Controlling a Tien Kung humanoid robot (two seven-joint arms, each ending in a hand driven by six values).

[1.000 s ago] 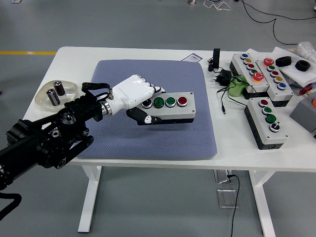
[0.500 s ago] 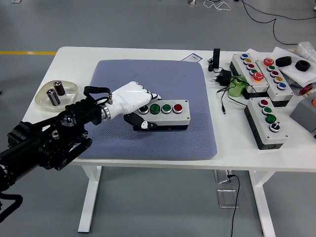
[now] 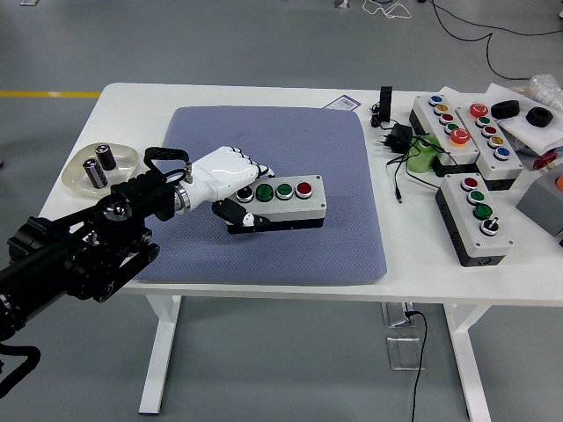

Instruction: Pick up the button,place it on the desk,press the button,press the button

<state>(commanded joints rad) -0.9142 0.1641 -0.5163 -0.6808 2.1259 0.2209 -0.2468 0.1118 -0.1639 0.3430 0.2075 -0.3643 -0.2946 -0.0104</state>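
A grey button box (image 3: 286, 202) with a black, two green and a red button on top is held at its left end by my left hand (image 3: 230, 180). The hand is white, on a black arm coming in from the lower left, with fingers over the box's top and the thumb under its front. The box is level, just above or on the blue-grey mat (image 3: 273, 141); I cannot tell whether it touches. My right hand is out of view.
Three more button boxes (image 3: 475, 215) lie at the table's right side, with a black plug and cables (image 3: 398, 141) and a green object (image 3: 424, 154). A clear dish with batteries (image 3: 101, 167) sits at the left edge.
My left hand has carried the button box leftward and toward me over the mat, and lower.
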